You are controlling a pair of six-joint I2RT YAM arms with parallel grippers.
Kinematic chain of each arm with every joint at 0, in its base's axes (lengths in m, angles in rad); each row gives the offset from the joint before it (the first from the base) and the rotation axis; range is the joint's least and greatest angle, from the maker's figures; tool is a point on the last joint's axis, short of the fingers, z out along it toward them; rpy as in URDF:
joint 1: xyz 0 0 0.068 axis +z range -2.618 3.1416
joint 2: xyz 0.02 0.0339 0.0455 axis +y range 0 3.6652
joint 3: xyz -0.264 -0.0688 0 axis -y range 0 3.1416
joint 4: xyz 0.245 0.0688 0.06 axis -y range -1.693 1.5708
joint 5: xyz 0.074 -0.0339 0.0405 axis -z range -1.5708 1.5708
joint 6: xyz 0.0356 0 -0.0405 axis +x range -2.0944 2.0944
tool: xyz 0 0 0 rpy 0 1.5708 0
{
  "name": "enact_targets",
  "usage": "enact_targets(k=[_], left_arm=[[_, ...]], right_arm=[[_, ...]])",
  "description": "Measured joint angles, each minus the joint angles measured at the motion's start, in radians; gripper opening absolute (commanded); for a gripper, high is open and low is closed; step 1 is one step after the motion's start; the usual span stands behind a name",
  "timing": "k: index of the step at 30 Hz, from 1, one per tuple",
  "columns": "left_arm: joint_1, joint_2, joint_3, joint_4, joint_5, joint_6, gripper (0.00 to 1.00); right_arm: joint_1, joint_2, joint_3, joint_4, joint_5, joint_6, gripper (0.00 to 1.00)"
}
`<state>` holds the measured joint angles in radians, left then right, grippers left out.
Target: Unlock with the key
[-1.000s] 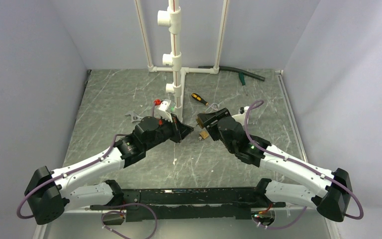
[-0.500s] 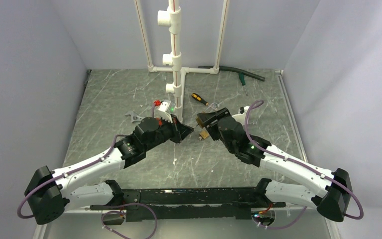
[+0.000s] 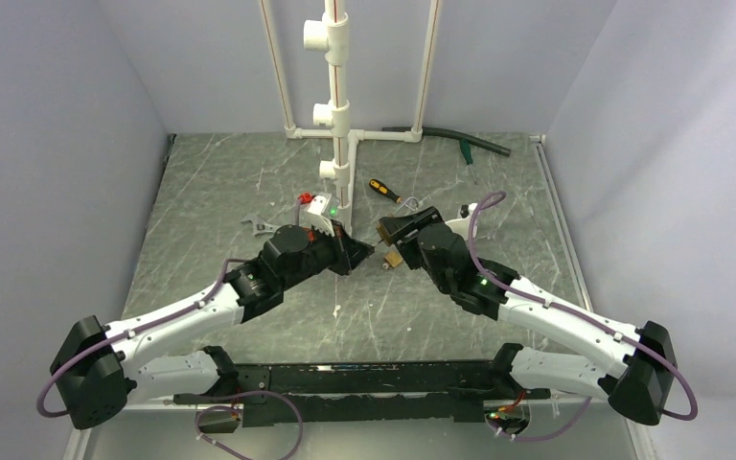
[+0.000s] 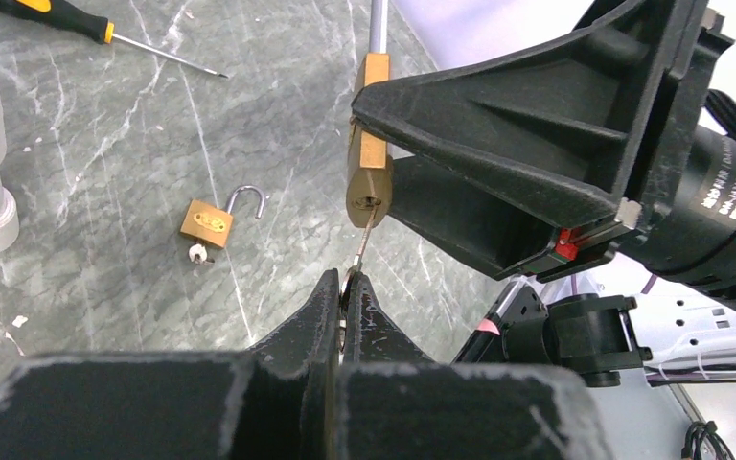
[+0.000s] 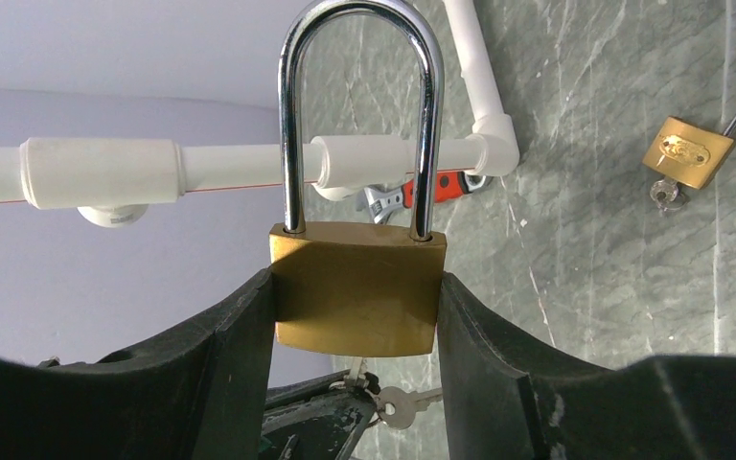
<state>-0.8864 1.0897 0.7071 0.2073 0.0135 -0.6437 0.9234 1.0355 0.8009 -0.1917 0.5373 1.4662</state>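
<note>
My right gripper (image 5: 356, 287) is shut on the larger brass padlock (image 5: 359, 297) and holds it off the table, with its steel shackle (image 5: 359, 105) closed. The padlock also shows in the left wrist view (image 4: 369, 177), keyhole end towards my left gripper. My left gripper (image 4: 345, 280) is shut on the thin silver key (image 4: 364, 240), whose tip meets the keyhole. From the right wrist the key (image 5: 353, 369) shows under the padlock, with a second key (image 5: 398, 407) hanging beside it. In the top view the two grippers (image 3: 362, 251) (image 3: 390, 251) meet mid-table.
A small brass padlock (image 4: 206, 222) with an open shackle and a key in it lies on the table. A black-and-orange screwdriver (image 3: 383, 190) and a red-handled wrench (image 5: 412, 195) lie near the white pipe frame (image 3: 337, 105). A dark hose (image 3: 460, 144) lies at the back.
Almost nothing. The left arm's elbow has shifted slightly; both grippers, the key and the padlock stay where they were.
</note>
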Motion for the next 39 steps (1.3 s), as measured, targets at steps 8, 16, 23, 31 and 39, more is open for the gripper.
enact_targets(k=[8,16,23,31,39], left_arm=[[-0.002,0.013,0.0,0.0,-0.037,-0.008,0.0],[-0.002,0.005,-0.009,0.016,-0.049,-0.008,0.0],[-0.002,0.005,-0.013,0.028,-0.048,-0.008,0.0],[-0.001,0.005,-0.017,0.02,-0.05,-0.007,0.0],[0.0,-0.002,-0.017,-0.01,-0.072,-0.005,0.0]], right_arm=[[-0.003,0.0,0.0,0.0,0.003,-0.005,0.0],[-0.004,0.0,0.0,0.012,0.003,-0.005,0.0],[-0.004,0.003,0.0,0.02,0.004,-0.009,0.0],[-0.005,0.036,0.0,0.044,0.003,-0.025,0.0],[0.0,0.066,0.004,0.058,-0.003,-0.056,0.0]])
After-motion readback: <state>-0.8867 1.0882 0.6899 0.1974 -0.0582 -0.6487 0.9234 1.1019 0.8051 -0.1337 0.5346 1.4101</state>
